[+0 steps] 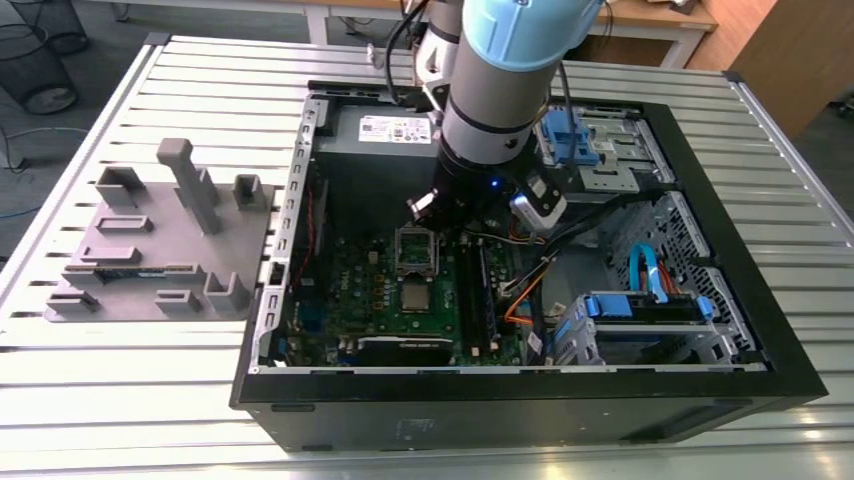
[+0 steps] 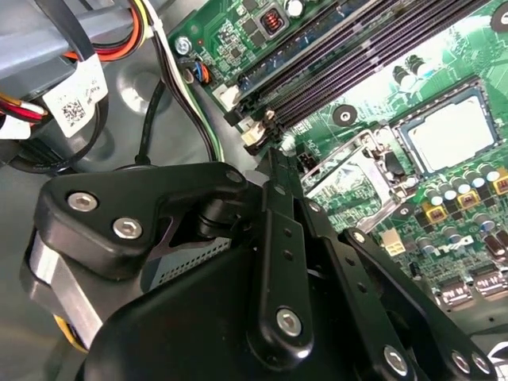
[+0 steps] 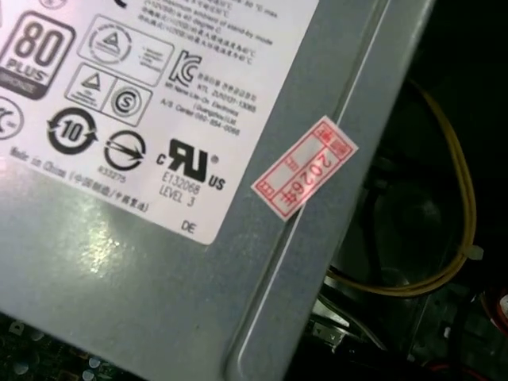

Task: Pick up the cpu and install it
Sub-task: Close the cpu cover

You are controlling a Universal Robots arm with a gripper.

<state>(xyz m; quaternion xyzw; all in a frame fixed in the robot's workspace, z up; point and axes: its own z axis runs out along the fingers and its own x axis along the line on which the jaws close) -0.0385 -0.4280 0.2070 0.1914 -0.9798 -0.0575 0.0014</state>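
A slatted metal table [image 1: 120, 400] on grey floor [image 1: 127, 25] — wire bins [image 1: 34, 65] and wooden furniture [image 1: 787, 50] behind

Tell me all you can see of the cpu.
The cpu is a small, flat square with a silvery-grey, metal-looking top and a thin dark rim. It lies flat on the green board, beside the silver frame and near the long dark memory slots. Small gold-topped parts stand along one edge. Nothing covers it; the gripper is apart from it, nearer the frame.
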